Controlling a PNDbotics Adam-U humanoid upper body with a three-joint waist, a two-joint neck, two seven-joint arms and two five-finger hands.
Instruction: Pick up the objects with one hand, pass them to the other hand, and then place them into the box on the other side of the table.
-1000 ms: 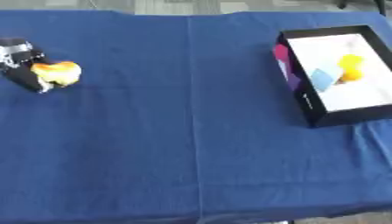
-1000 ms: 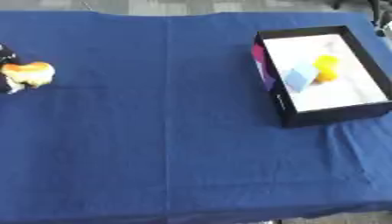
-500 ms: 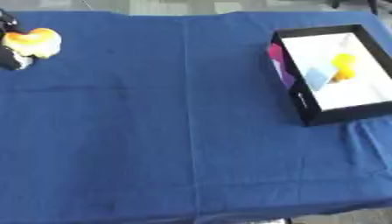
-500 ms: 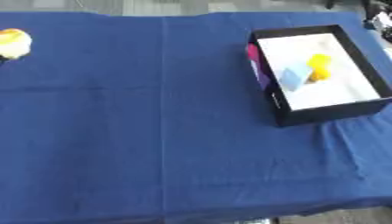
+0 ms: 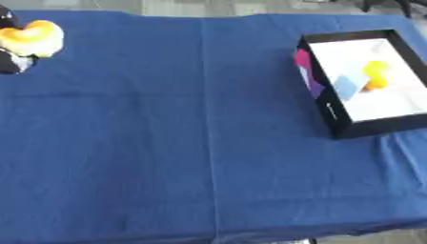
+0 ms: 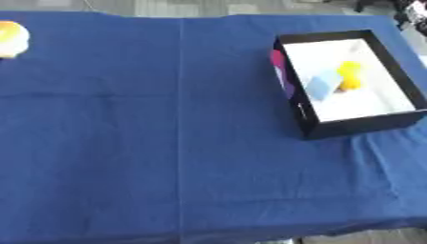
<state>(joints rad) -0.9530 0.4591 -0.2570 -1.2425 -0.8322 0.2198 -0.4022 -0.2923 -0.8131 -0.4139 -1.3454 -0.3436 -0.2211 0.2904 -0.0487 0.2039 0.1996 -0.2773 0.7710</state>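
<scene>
My left hand [image 5: 8, 62] shows at the far upper left edge, black, curled round an orange-and-cream rounded object [image 5: 33, 37], which it holds above the blue cloth. Most of the hand is cut off by the view's edge. In the right eye view only the object [image 6: 10, 38] shows at the left edge. The black box [image 5: 322, 102] with a white inside stands at the right side of the table. Inside it lie a yellow object [image 5: 374, 75] and a light blue block [image 5: 348, 85], with a pink and purple patch [image 5: 303, 63] against its left wall. My right hand shows at the upper right edge of the right eye view.
A blue cloth [image 5: 192, 143] covers the whole table, with a fold line running down its middle. The table's near edge [image 5: 250, 237] runs along the bottom, and grey floor shows beyond the far edge.
My left hand has carried the orange-and-cream object up. The box and what lies in it have not moved.
</scene>
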